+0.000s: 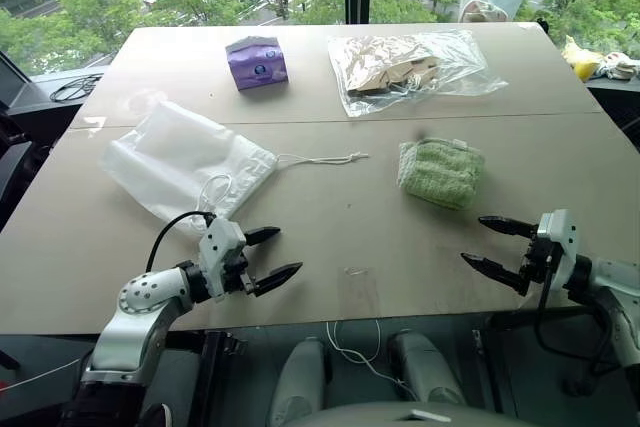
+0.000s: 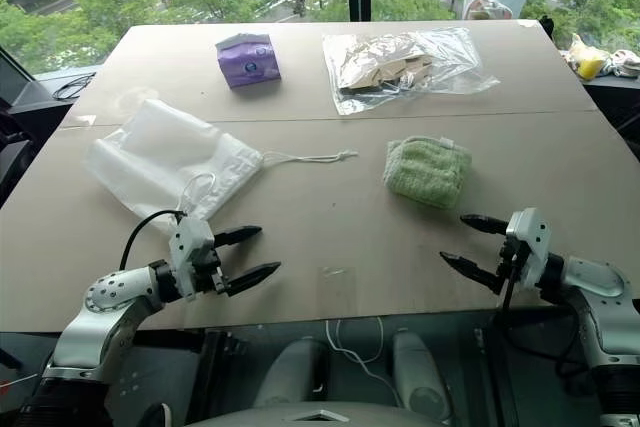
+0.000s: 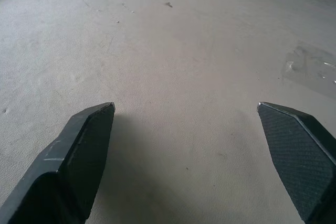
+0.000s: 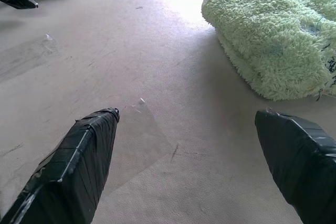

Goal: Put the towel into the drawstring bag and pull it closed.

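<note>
Towel [image 1: 441,173] lies ahead and slightly left of right gripper [image 1: 490,244], nearer it than left gripper [image 1: 268,256]; both grippers spread apart, empty.

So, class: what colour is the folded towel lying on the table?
The towel is light green, with a fluffy pile; the right wrist view shows it best.

Purple tissue pack [image 1: 257,61] beside clear plastic bag [image 1: 410,69] on the beige table [image 1: 330,237].
</note>
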`<act>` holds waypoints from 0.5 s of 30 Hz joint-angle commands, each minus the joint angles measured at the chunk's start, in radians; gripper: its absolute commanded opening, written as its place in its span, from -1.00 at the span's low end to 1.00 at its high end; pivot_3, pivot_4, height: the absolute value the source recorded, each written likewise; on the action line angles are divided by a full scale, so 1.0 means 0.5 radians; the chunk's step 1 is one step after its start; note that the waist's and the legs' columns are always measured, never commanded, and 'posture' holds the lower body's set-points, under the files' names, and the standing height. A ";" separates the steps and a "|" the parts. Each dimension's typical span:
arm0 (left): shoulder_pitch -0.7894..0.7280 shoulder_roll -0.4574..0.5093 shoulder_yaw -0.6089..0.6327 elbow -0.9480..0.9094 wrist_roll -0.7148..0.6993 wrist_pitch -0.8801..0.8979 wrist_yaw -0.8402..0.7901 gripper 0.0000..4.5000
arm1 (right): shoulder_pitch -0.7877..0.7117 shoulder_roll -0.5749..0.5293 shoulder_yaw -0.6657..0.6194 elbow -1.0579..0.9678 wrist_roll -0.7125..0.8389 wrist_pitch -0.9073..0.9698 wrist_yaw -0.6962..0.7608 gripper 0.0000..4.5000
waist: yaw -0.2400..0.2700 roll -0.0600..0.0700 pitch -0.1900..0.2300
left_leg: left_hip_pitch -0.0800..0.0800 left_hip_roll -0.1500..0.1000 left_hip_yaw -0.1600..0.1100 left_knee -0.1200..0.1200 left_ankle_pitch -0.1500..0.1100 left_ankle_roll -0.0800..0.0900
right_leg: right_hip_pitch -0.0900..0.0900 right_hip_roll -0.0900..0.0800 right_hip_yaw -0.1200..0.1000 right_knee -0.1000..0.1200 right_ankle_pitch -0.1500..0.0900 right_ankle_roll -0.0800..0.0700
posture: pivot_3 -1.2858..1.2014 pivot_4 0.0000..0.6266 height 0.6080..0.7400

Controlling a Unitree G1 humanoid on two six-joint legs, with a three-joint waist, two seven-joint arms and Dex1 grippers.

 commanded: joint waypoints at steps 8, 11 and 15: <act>0.084 -0.014 0.025 0.018 0.004 0.042 0.045 1.00 | -0.008 -0.005 -0.042 -0.004 0.023 -0.051 0.005 0.98 | 0.000 0.000 0.000 | 0.000 0.000 0.000 0.000 0.000 0.000 | 0.000 0.000 0.000 0.000 0.000 0.000 | 0.03 -0.52 1.00; 0.084 -0.012 0.028 0.016 0.003 0.044 0.052 1.00 | -0.014 -0.004 -0.038 -0.003 0.025 -0.051 0.005 0.98 | 0.000 0.000 0.000 | 0.000 0.000 0.000 0.000 0.000 0.000 | 0.000 0.000 0.000 0.000 0.000 0.000 | 0.03 -0.52 1.00; 0.081 -0.008 0.031 0.017 0.001 0.045 0.055 1.00 | -0.021 -0.002 -0.035 -0.005 0.025 -0.048 0.003 0.98 | -0.001 0.000 0.000 | 0.000 0.000 0.000 0.000 0.000 0.000 | 0.000 0.000 0.000 0.000 0.000 0.000 | 0.03 -0.52 1.00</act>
